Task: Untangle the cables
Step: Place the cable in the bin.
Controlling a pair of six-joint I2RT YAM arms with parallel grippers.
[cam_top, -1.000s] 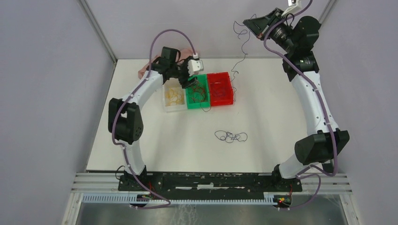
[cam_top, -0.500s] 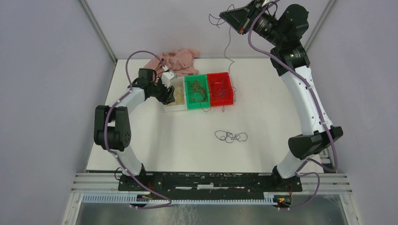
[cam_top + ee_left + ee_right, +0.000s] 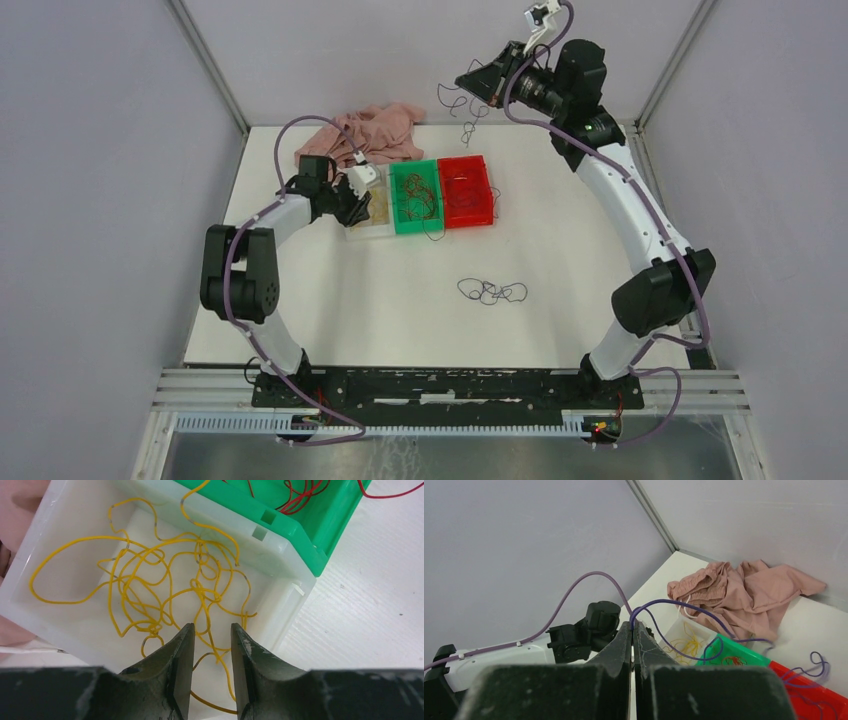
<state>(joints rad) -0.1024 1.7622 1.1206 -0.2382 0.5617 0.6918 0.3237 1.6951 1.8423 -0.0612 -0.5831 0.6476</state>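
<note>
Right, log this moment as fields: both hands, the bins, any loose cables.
left hand: open, low over yellow cables in white bin
right hand: high, shut on purple cable
green bin: red cables inside
table: dark tangle lying loose, apart from bins

- We are looking at a white table [image 3: 560,250] that is carrying everything.
- A white bin [image 3: 362,229], a green bin [image 3: 417,227] and a red bin [image 3: 470,220] are sitting side by side toward its far edge.
- A pink garment [image 3: 375,130] is lying crumpled just behind them.
- A dark cable tangle [image 3: 492,292] is resting near the middle, well apart from the bins.
</note>
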